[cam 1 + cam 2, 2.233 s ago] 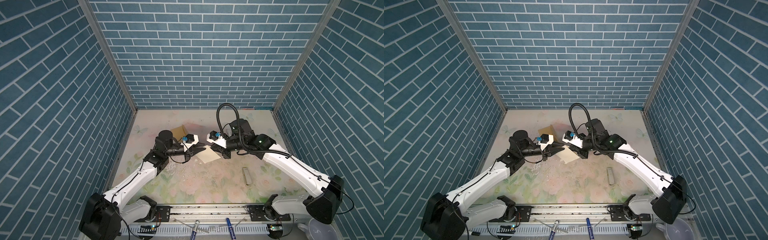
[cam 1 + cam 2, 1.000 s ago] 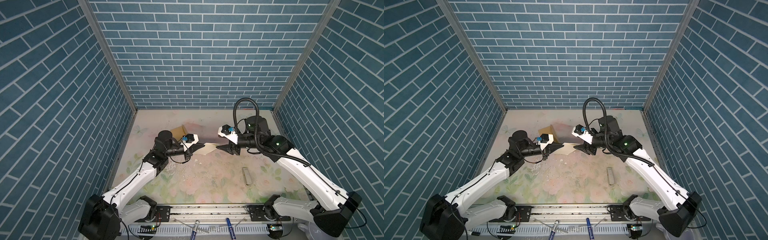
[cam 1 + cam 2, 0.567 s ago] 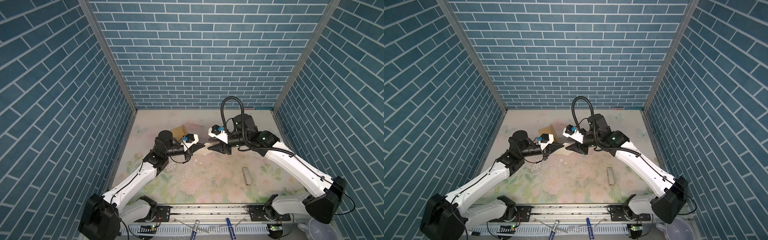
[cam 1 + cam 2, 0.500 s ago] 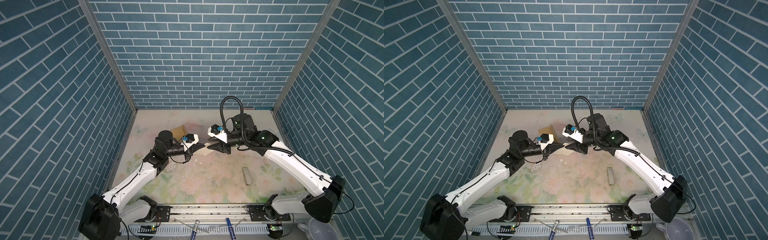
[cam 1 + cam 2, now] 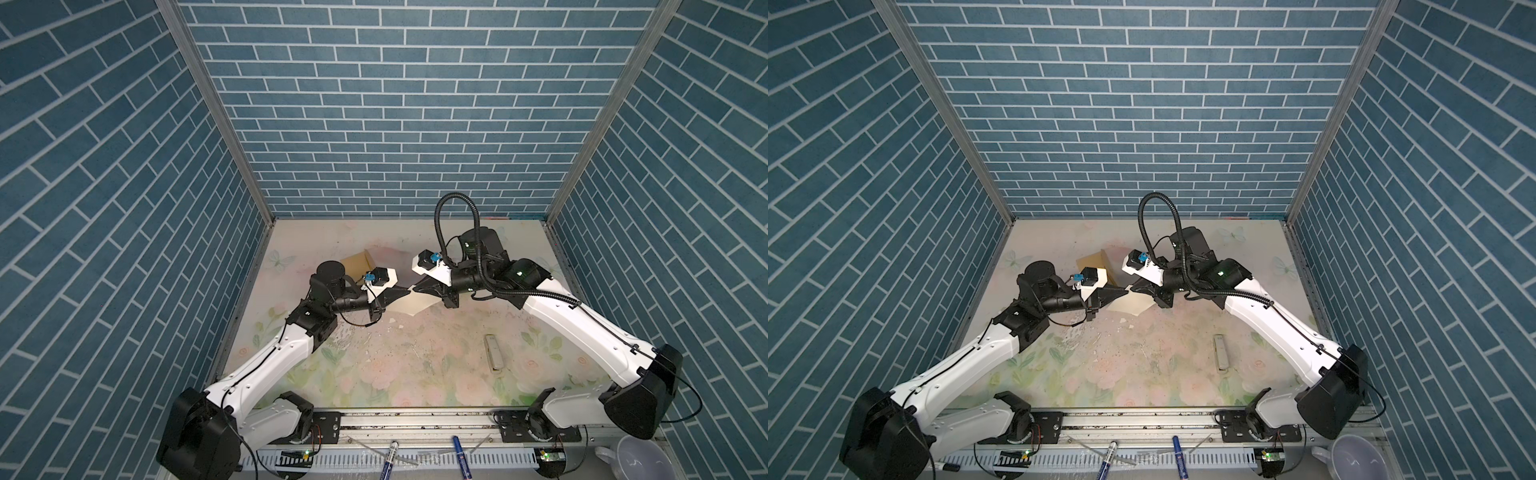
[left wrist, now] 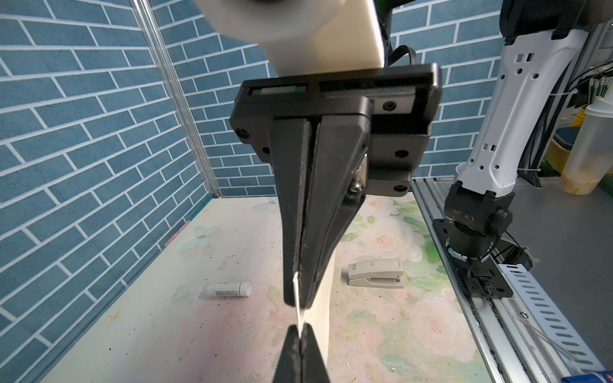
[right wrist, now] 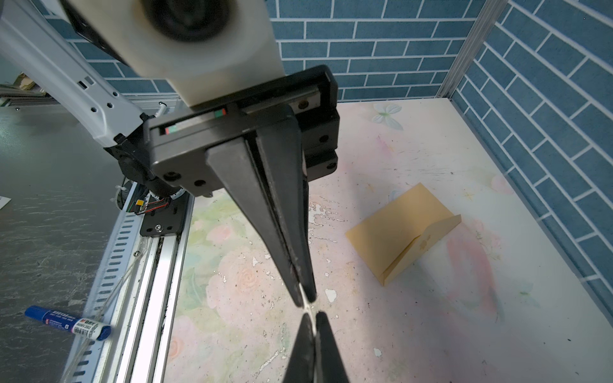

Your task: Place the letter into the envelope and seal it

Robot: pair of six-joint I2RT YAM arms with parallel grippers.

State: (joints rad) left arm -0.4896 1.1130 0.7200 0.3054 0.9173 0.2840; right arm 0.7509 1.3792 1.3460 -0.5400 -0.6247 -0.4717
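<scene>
The letter (image 5: 412, 304) (image 5: 1130, 305) is a pale sheet held off the table between both grippers, hanging down from their tips. My left gripper (image 5: 405, 293) (image 6: 300, 331) is shut on one end of its top edge. The right gripper (image 5: 416, 289) (image 7: 313, 318) faces it tip to tip and is shut on the same edge. In the left wrist view the letter (image 6: 323, 308) shows edge-on. The mustard-yellow envelope (image 5: 358, 262) (image 7: 399, 232) lies on the table behind the left gripper, its flap raised, with a small flower sticker on it.
A grey stapler (image 5: 493, 352) (image 6: 376, 272) lies on the floral table right of centre. A white glue stick (image 6: 226, 289) rests toward the back of the table. Marker pens (image 5: 390, 455) (image 7: 68, 323) lie on the front rail. A white cup (image 5: 636, 459) stands at the front right corner.
The right gripper swung back left from open beside the sheet and closed on the letter's edge opposite the left gripper. The left gripper closed and stayed still.
</scene>
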